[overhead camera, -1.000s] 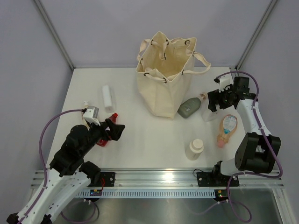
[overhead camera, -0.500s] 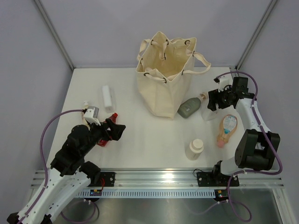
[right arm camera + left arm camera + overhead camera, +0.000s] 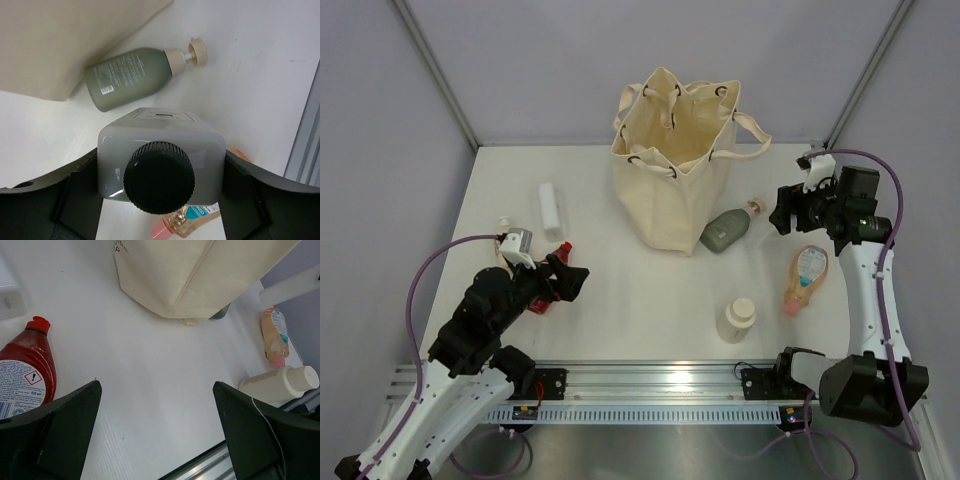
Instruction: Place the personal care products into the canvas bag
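The canvas bag (image 3: 670, 170) stands open at the back centre. My right gripper (image 3: 788, 212) is shut on a white rectangular bottle with a black cap (image 3: 160, 150) and holds it above the table, right of the bag; the top view hides that bottle. Below it lie the grey-green pump bottle (image 3: 725, 230) (image 3: 130, 75) against the bag's foot and the clear bottle with pink (image 3: 805, 275) (image 3: 195, 217). The cream squat bottle (image 3: 736, 320) stands near the front. My left gripper (image 3: 565, 280) (image 3: 157, 425) is open and empty beside the red flat bottle (image 3: 22, 370). Another white rectangular bottle (image 3: 551, 210) lies at the left.
A beige pump top (image 3: 503, 223) shows behind my left arm. The bag (image 3: 200, 270) fills the top of the left wrist view, with the pink bottle (image 3: 274, 335) and cream bottle (image 3: 277, 382) at its right. A metal rail (image 3: 660, 385) runs along the table's front edge.
My right gripper has lifted the white black-capped bottle off the table and drawn it up and to the right. The left arm has not moved.
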